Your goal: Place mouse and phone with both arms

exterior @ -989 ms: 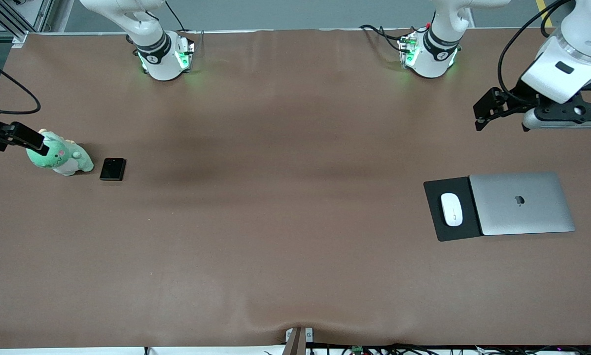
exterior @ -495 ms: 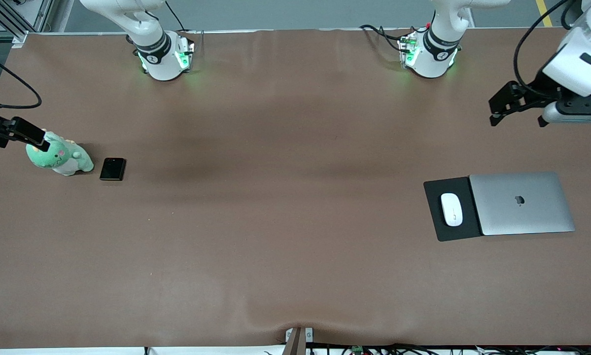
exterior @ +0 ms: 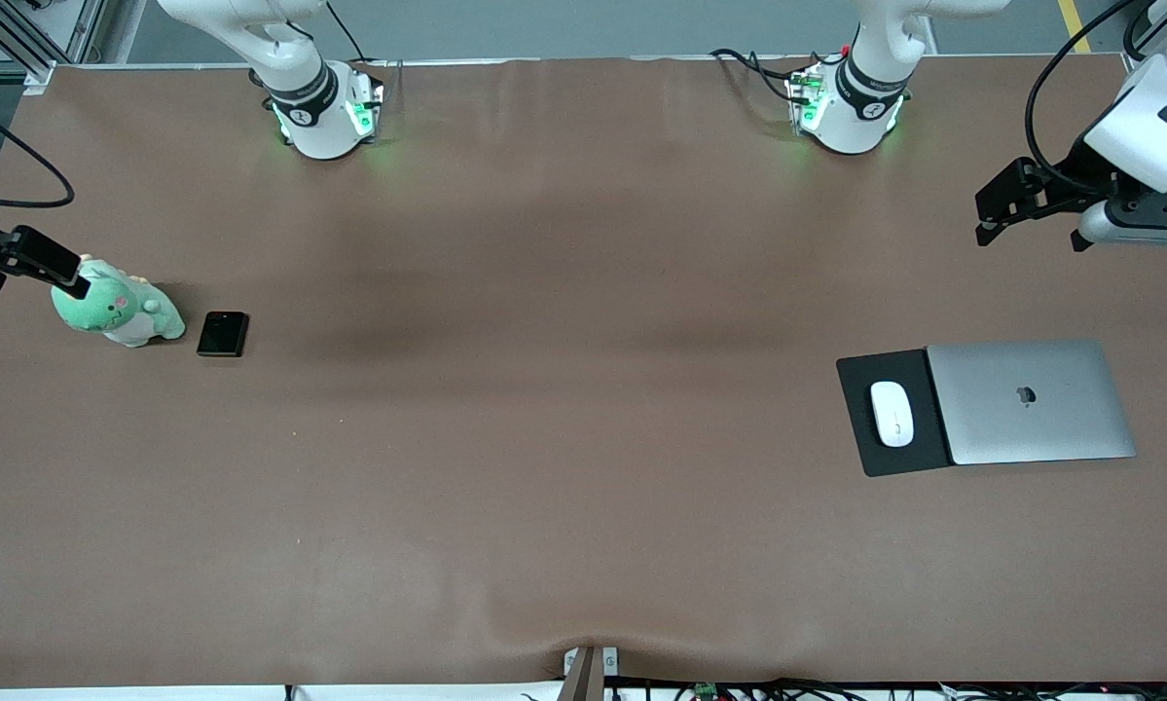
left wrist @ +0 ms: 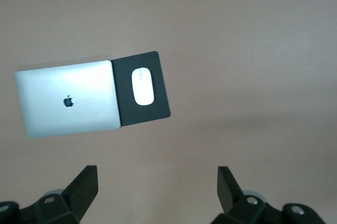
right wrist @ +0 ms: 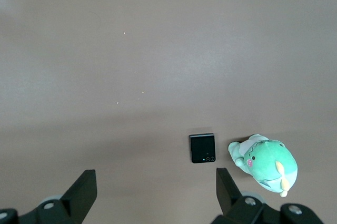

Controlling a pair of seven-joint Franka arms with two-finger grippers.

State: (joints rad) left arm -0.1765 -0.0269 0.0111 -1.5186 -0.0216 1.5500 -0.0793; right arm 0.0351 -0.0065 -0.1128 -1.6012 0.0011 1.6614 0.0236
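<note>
**Both grippers hung open and empty, high over the two ends of the table.**
The left gripper (left wrist: pixel 156 174) hung at one o'clock from the laptop (exterior: pixel 1031 401); the mouse (exterior: pixel 892 413) lay on the mouse pad (exterior: pixel 860 443) at its nine o'clock. The right gripper (right wrist: pixel 155 176) hung at ten o'clock from the plush dinosaur (exterior: pixel 116 312), with the phone (exterior: pixel 223 334) at its three o'clock. Any pickup would need each gripper centred above its object, jaws spanning the narrow width.

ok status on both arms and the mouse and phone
Left tool open, up over bare table near the laptop. Right tool open, above the plush. Mouse on pad, phone beside plush, both untouched.
</note>
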